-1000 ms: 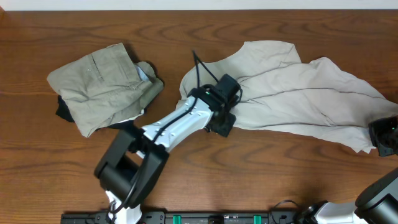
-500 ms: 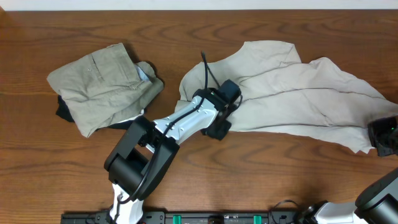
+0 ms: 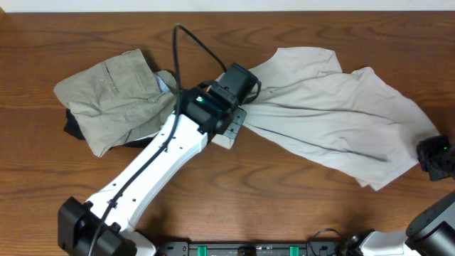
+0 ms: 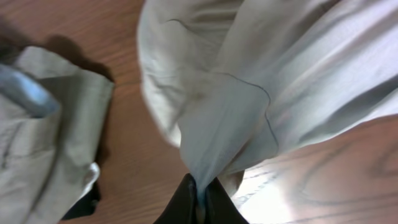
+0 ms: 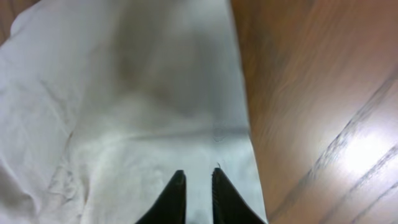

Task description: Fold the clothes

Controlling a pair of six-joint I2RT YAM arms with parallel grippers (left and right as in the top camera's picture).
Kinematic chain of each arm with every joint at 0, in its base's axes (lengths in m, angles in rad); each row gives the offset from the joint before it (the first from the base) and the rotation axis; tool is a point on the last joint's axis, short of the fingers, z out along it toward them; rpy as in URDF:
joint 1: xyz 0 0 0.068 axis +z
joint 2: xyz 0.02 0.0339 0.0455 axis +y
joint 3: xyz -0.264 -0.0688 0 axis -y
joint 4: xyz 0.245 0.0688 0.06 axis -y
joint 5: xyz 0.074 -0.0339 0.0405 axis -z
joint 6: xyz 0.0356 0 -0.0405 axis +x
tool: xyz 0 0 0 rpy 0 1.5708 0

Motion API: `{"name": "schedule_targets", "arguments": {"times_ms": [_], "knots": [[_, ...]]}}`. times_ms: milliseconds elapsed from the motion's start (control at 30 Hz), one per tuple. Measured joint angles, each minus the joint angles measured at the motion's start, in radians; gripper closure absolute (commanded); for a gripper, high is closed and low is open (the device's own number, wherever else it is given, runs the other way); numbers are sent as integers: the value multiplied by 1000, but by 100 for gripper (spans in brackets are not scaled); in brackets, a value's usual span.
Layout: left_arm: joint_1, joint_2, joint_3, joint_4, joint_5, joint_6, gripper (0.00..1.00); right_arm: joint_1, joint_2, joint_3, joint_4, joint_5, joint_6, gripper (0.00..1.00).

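The pale cream-white garment of the clothes (image 3: 334, 114) lies stretched across the right half of the table. My left gripper (image 3: 244, 107) is shut on its left end. In the left wrist view the cloth (image 4: 249, 81) runs down into a bunched point pinched between the shut jaws of the left gripper (image 4: 200, 194). My right gripper (image 3: 435, 158) sits at the far right edge, over the garment's right end. In the right wrist view the right gripper (image 5: 198, 177) has its fingers narrowly apart over flat cloth (image 5: 124, 93), near its edge.
A folded khaki-tan garment (image 3: 114, 96) lies at the back left, with something dark (image 3: 71, 128) under its near left edge; the left wrist view shows it too (image 4: 37, 149). Bare wooden table (image 3: 284, 206) runs along the front.
My left gripper has risen and drawn back to the left with the cream garment's end in it, pulling the cloth taut. The garment's right end has slid left, but still reaches my right gripper.
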State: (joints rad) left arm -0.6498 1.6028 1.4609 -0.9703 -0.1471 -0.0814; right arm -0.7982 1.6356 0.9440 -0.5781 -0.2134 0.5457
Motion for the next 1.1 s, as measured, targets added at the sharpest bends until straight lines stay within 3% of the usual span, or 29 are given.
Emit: {"name": "schedule_targets", "arguments": {"times_ms": [167,333,367,500,833,1100], "knots": [[18,16,-2,6,-45,0,94,84,0,3,-109,-46,-90,62],[26,18,-3,12,-64,3,94,204,0,3,-206,-57,-163,37],[26,18,-3,13,-70,3,94,226,0,3,-209,-39,-162,40],[26,18,-3,14,-89,3,94,270,0,-21,-134,58,-140,76],[26,-24,5,9,-97,3,94,269,19,-92,24,145,-109,82],[26,-135,114,9,-100,3,94,268,75,-95,198,162,-75,83]]}}
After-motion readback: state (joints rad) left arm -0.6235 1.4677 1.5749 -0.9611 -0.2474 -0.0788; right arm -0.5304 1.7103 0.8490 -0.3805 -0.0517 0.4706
